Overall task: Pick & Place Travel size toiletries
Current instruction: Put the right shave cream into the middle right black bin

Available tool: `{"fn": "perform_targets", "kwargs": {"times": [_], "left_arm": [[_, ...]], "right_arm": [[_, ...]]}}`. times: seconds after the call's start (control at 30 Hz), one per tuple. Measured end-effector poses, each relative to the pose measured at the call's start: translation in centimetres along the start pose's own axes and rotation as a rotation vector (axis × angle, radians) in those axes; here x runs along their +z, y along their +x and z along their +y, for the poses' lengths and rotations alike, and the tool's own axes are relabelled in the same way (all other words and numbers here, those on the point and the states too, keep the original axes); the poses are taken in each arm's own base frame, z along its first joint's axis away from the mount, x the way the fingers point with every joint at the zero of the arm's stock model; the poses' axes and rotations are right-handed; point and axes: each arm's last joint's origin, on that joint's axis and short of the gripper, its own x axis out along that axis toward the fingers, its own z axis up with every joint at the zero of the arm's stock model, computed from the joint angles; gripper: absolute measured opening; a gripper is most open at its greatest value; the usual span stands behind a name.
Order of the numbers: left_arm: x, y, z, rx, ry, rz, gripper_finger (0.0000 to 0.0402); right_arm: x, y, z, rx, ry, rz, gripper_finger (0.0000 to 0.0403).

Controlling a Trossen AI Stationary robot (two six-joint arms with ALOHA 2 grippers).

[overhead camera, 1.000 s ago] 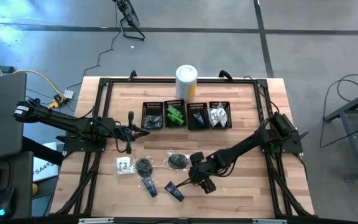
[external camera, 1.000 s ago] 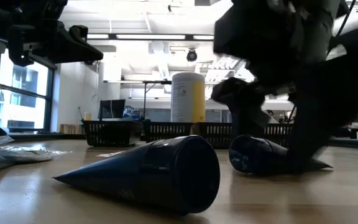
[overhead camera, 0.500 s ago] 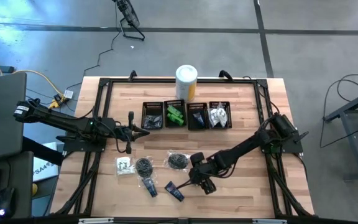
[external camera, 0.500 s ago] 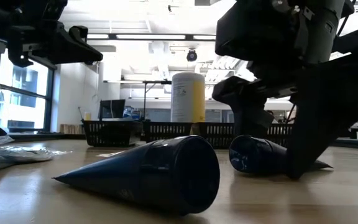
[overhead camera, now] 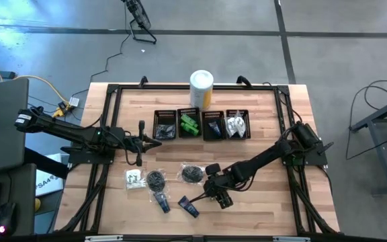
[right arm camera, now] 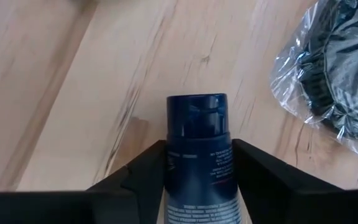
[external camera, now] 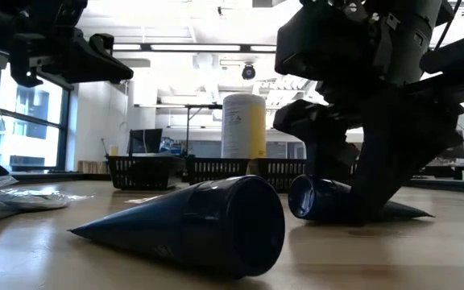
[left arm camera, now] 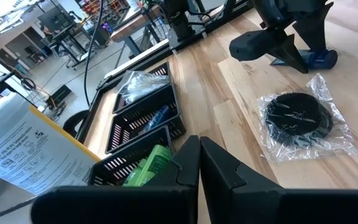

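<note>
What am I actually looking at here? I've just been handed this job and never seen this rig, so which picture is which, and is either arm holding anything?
These are two robot arms at a wooden table. One picture looks straight down, one looks level across the tabletop, and one camera rides on each wrist.

The right gripper is down at the near edge, its fingers on either side of a dark blue tube that lies on the wood; whether they already press it is unclear. The left gripper waits shut and empty, near the row of four mesh bins.

Loose on the table are a second blue tube, two black bagged bundles and a clear sachet. A white-and-yellow canister stands behind the bins.
</note>
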Motion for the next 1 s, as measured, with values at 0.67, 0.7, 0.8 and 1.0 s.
{"fn": "perform_targets", "kwargs": {"times": [0.67, 0.7, 0.8, 1.0], "left_arm": [[0.0, 0.0, 0.0, -0.002, 0.0, 0.003, 0.0008], [0.0, 0.0, 0.0, -0.002, 0.0, 0.002, 0.0008], [0.0, 0.0, 0.0, -0.002, 0.0, 0.003, 0.0008], [0.0, 0.0, 0.0, -0.002, 0.001, 0.003, 0.0008]], "right_arm": [[1.1, -4.3, -1.3, -0.006, 0.113, -0.083, 0.0118], [1.2, -4.7, -1.6, -0.01, 0.12, -0.096, 0.0118], [1.5, -5.8, -2.5, -0.023, 0.142, -0.131, 0.0118], [2.0, -8.7, -4.9, -0.094, 0.217, -0.215, 0.0117]]}}
